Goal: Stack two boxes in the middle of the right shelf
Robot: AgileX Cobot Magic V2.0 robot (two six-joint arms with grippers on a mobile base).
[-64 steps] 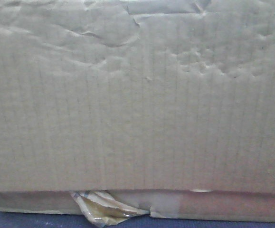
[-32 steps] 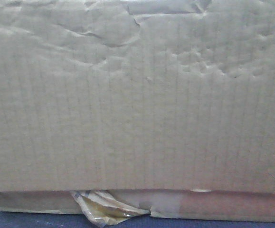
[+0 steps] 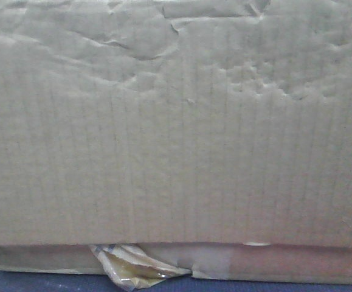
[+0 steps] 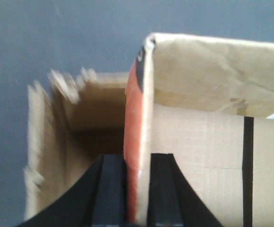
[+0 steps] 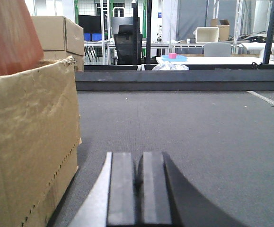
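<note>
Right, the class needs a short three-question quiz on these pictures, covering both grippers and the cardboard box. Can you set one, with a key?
1. True or false: the right gripper is gripping something.
2. What is pinched in the left gripper? A) a wall of the cardboard box B) a blue bin C) nothing
3. Front view: what hangs crumpled at the box's lower seam?
Key: 1 false, its fingers are closed together on nothing. 2 A. 3 yellowish tape.

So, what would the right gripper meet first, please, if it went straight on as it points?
Probably nothing near: the right gripper points along grey floor toward a dark ledge further off; the box lies to its left.
</note>
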